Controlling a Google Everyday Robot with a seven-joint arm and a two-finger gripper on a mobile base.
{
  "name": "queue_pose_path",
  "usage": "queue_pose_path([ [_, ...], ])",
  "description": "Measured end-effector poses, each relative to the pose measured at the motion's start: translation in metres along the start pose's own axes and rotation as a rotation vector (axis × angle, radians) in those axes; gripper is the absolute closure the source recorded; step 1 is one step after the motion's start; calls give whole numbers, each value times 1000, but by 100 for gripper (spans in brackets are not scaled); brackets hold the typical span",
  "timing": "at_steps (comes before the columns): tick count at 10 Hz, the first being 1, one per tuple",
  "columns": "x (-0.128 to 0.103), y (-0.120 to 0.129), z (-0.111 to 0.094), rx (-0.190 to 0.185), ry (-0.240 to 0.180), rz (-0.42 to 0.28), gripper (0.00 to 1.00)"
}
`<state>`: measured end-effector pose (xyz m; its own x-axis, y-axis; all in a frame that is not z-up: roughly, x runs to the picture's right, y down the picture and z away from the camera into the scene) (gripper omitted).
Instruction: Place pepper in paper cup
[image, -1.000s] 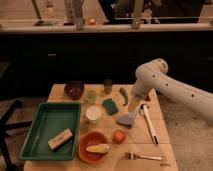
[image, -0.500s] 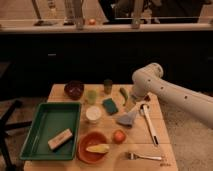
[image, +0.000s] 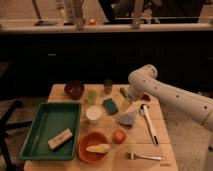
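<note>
The green pepper (image: 123, 92) lies at the back of the wooden table (image: 165, 150), just right of the small dark glass cup (image: 108, 85). The white paper cup (image: 93, 114) stands upright near the table's middle, left of and nearer than the pepper. My gripper (image: 130, 98) hangs from the white arm (image: 170, 97), low over the table, right beside the pepper and partly hiding it. The cup stands well left of the gripper.
A translucent green cup (image: 91, 96), a dark bowl (image: 74, 89), a green sponge (image: 110, 105) and a grey wedge (image: 128, 117) surround the cup. A green tray (image: 37, 131) holds a block (image: 60, 138). In front are a red bowl (image: 83, 152), a round orange fruit (image: 119, 136), a fork (image: 142, 156) and a white utensil (image: 150, 125).
The arm has swung left and down, bringing the gripper closer to the pepper at the back of the table. Nothing on the table has moved.
</note>
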<state>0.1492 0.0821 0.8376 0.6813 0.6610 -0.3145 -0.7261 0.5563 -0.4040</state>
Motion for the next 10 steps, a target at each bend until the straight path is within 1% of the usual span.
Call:
queue_pose_path([
  [4, -7, -15, 24, 8, 6, 86, 20],
  [7, -6, -27, 41, 17, 9, 152, 20],
  [10, -11, -37, 58, 18, 18, 196, 20],
])
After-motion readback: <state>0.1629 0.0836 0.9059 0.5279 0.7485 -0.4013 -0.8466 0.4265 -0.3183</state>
